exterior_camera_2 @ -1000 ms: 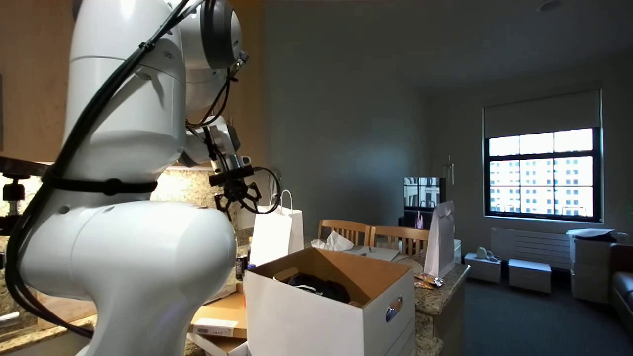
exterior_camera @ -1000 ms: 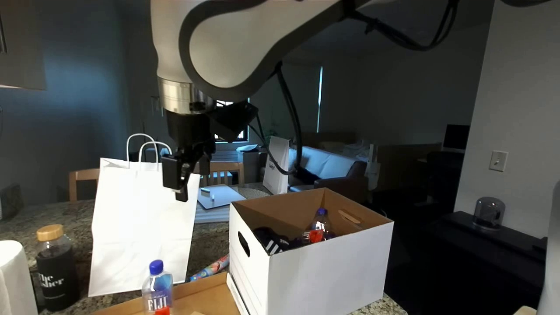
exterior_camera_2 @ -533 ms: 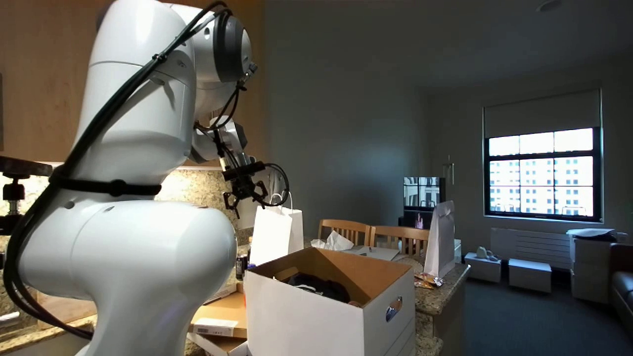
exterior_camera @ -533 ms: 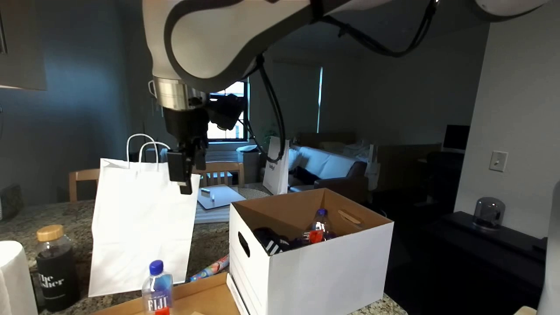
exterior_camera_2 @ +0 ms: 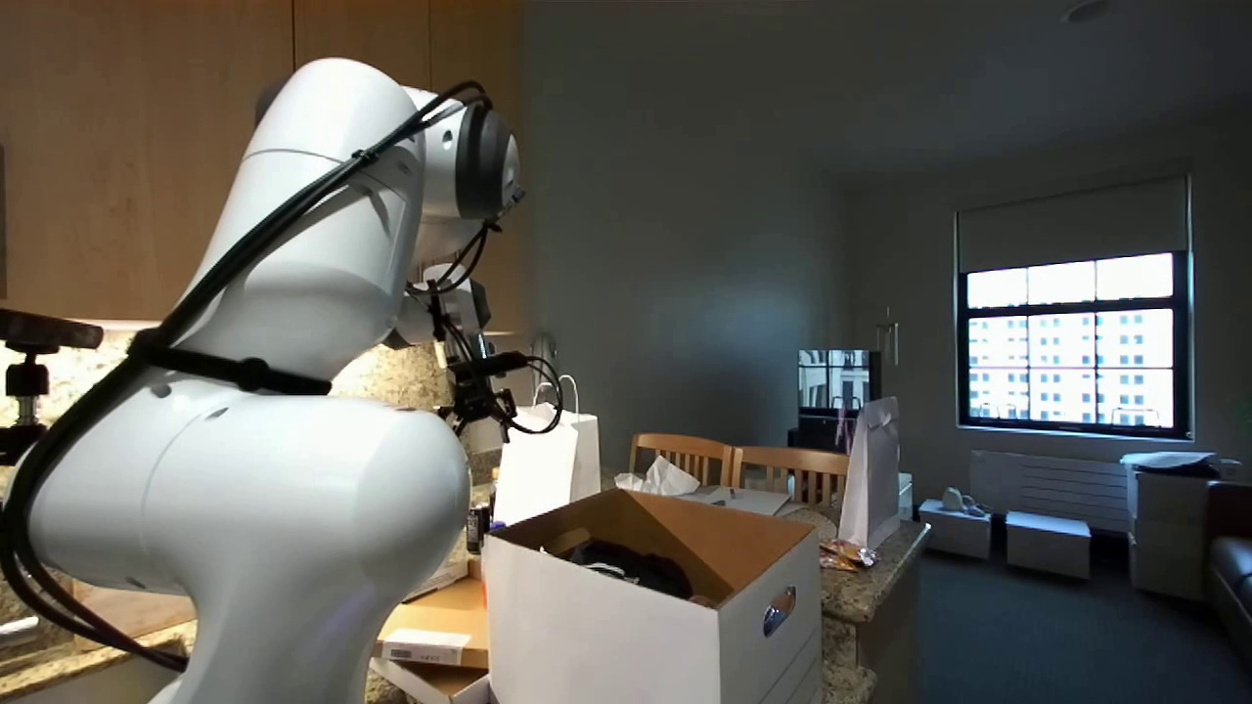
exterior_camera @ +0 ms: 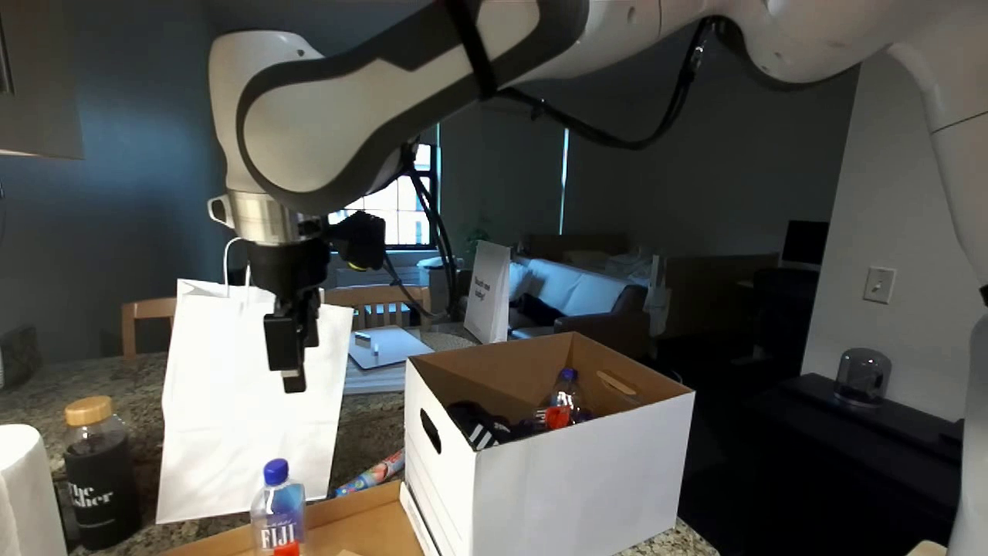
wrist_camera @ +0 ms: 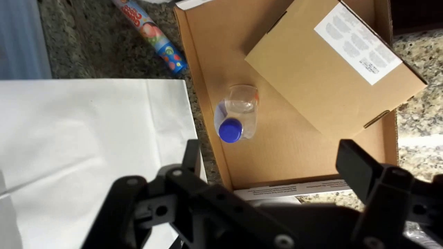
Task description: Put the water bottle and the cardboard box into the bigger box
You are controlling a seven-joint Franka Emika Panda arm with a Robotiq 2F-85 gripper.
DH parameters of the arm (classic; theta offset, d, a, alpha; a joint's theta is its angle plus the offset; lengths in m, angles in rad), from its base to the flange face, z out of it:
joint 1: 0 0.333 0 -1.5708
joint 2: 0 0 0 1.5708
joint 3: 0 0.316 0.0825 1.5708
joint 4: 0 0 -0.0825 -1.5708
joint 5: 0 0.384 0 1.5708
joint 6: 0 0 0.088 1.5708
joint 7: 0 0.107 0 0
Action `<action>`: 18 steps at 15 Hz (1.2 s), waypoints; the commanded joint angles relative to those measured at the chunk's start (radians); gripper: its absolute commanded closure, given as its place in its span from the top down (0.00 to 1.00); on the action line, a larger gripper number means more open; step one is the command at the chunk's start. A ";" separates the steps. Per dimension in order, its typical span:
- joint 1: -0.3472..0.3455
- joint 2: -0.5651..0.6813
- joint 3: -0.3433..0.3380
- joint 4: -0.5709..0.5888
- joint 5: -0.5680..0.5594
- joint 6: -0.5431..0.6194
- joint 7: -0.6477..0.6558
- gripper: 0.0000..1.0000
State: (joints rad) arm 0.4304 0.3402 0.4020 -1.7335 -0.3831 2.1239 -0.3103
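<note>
The clear water bottle (exterior_camera: 279, 510) with a blue cap stands upright in a shallow brown tray. In the wrist view the bottle (wrist_camera: 238, 114) is above and left of the jaws' middle. The slim brown cardboard box (wrist_camera: 322, 76) with a white label lies in the same tray, right of the bottle. It also shows in an exterior view (exterior_camera_2: 455, 626). The bigger white box (exterior_camera: 579, 486) stands beside the tray and holds dark items and a similar bottle (exterior_camera: 566, 398); the box is in both exterior views (exterior_camera_2: 602, 626). My gripper (wrist_camera: 270, 154) is open and empty, above the tray.
A white paper bag (exterior_camera: 247, 409) stands close beside the gripper and tray. A dark jar (exterior_camera: 100, 479) and a white roll (exterior_camera: 27, 494) stand at the side. A colourful tube (wrist_camera: 152, 34) lies on the counter between bag and bigger box. The tray's rim (wrist_camera: 199, 90) surrounds the bottle.
The arm has come down and shifted away from the bigger box, with the gripper turned more upright and lower in front of the paper bag. The bottle and boxes have not moved.
</note>
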 commanded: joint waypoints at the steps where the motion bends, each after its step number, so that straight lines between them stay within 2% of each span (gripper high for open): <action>1: 0.004 0.055 0.007 0.051 0.051 0.013 -0.110 1.00; 4: -0.010 0.098 0.008 0.085 0.112 0.006 -0.159 1.00; 7: -0.014 0.145 -0.011 0.117 0.154 0.009 -0.140 1.00; 12: 0.008 0.217 -0.076 0.167 0.112 0.014 -0.063 1.00; 18: 0.007 0.234 -0.074 0.178 0.123 0.002 -0.090 1.00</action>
State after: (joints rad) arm 0.4301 0.5717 0.3353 -1.5651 -0.2596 2.1339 -0.4033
